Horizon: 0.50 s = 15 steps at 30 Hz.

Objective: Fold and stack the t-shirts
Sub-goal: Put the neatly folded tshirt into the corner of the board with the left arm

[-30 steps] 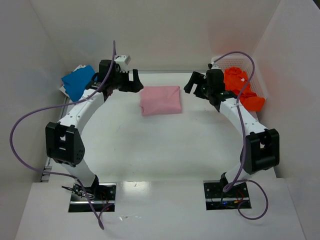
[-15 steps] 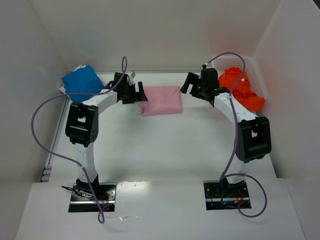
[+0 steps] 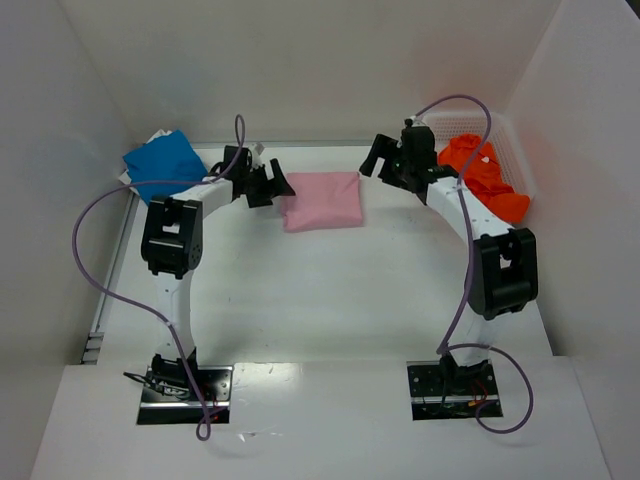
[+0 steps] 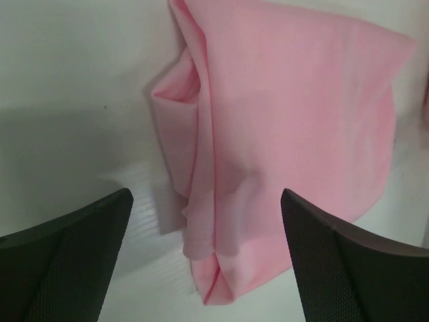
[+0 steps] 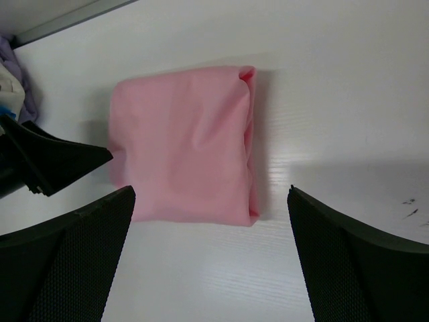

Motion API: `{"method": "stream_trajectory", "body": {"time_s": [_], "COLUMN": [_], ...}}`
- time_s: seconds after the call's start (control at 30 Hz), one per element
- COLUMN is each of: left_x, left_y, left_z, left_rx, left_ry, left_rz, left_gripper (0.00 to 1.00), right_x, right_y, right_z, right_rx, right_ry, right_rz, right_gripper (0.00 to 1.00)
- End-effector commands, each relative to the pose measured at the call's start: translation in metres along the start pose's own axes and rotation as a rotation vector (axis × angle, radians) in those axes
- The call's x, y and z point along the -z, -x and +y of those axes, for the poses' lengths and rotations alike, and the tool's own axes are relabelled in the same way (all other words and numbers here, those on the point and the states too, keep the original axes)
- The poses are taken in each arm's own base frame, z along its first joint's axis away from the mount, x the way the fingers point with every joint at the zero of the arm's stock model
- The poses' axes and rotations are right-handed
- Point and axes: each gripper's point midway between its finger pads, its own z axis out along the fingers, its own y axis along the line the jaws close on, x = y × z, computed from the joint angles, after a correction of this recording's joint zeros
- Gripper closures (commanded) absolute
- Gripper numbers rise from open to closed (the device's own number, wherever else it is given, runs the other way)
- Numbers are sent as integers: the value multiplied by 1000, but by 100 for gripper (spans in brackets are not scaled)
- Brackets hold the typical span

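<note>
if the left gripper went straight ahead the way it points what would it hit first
Likely the pink t-shirt: the open left gripper points at its folded edge from close by. Its height is unclear, so it might skim over it.

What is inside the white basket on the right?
A crumpled orange shirt fills most of the basket. The right arm covers the shirt's left edge, and anything lying beneath the shirt is hidden.
</note>
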Motion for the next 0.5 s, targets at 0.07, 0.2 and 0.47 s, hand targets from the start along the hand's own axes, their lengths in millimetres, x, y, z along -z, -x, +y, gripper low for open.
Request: {"method": "stream_trajectory", "body": {"time_s": [0.07, 0.2, 0.47], "left_x": [-21, -27, -38], "left_y": [-17, -18, -30], "left_z": [3, -1, -6], "left_rx": [102, 122, 170], "left_ry": [-85, -94, -16], "left_rz": [75, 88, 99], "left_gripper": [0, 0, 0], "right_x": [-15, -22, -37], "right_y": [12, 21, 19], "right_z": [7, 13, 12], "right_rx": [15, 34, 53], "right_ry": [-13, -1, -2], "right_rz": [8, 10, 30], "right_gripper": [0, 0, 0]}}
